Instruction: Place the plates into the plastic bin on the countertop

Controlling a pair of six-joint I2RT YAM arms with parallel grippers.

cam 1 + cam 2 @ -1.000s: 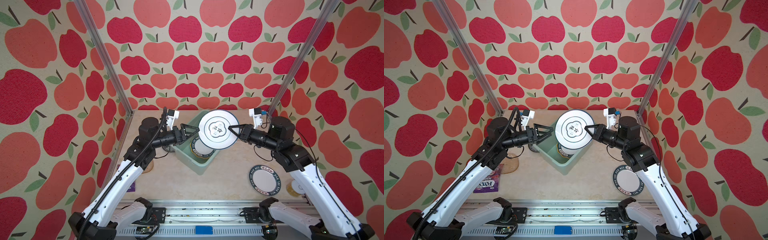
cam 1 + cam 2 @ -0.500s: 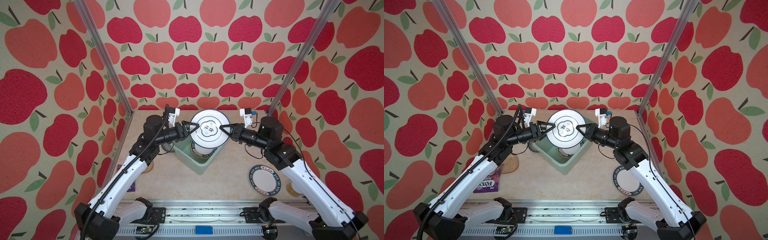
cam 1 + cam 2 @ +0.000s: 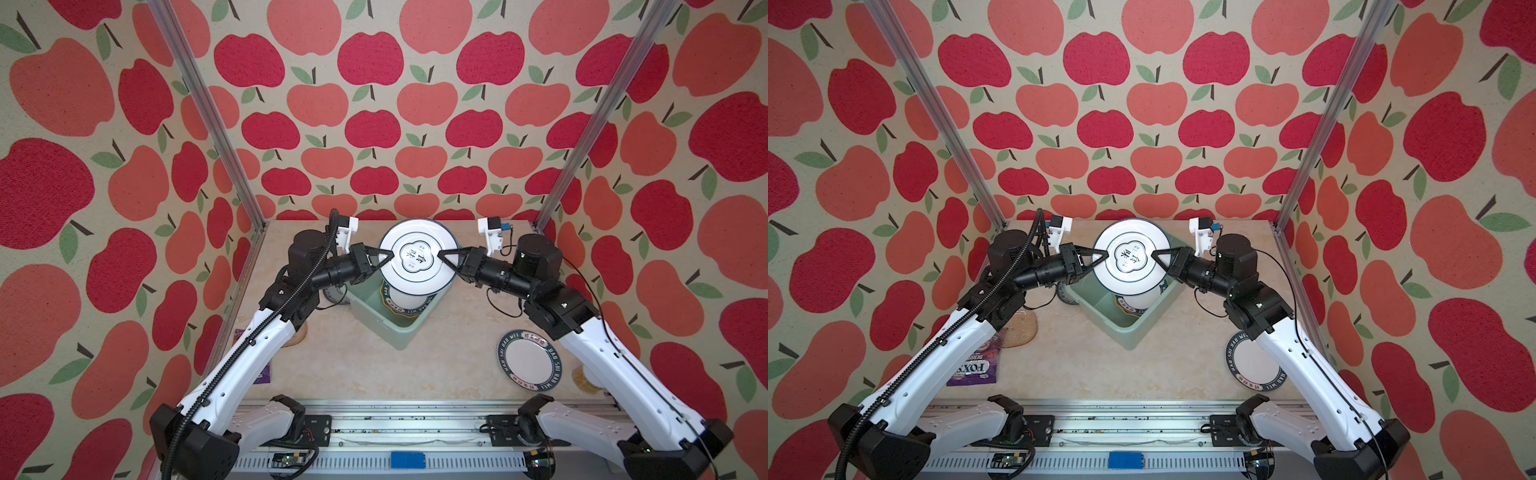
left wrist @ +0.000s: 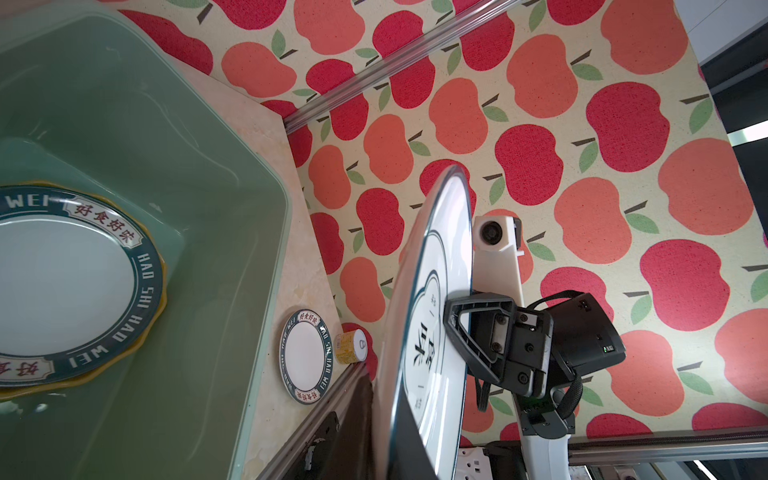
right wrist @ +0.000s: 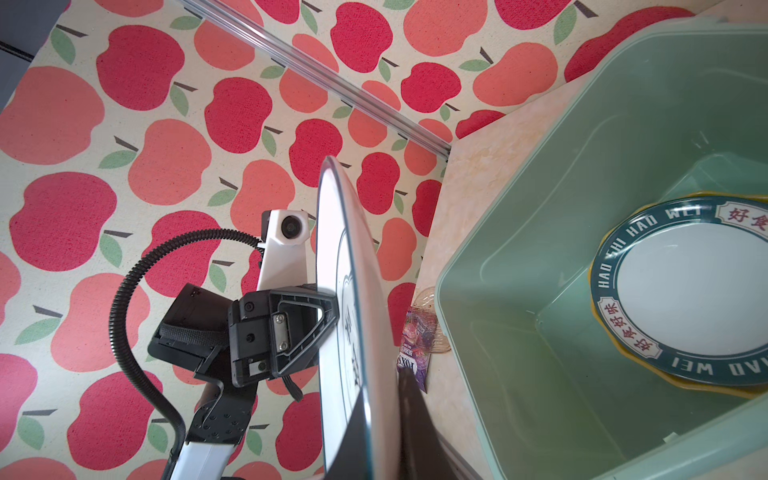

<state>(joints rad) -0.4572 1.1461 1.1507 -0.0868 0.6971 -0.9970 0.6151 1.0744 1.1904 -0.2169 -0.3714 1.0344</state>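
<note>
I've got the emblem plate [image 3: 417, 257] pinched at opposite rims, left gripper [image 3: 389, 256] and right gripper [image 3: 442, 254] both clamped on it, probably so neither side sags. It hangs between them at frame centre, above the bin [image 3: 398, 333] and its lettered plate [image 3: 405, 300].

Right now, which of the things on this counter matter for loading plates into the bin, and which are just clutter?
Job: emblem plate held over the mint bin; lettered plate on yellow plate inside it; second lettered plate, small dark plate, glass plate on the countertop.
Lying about: purple candy bag; yellow can.
</note>
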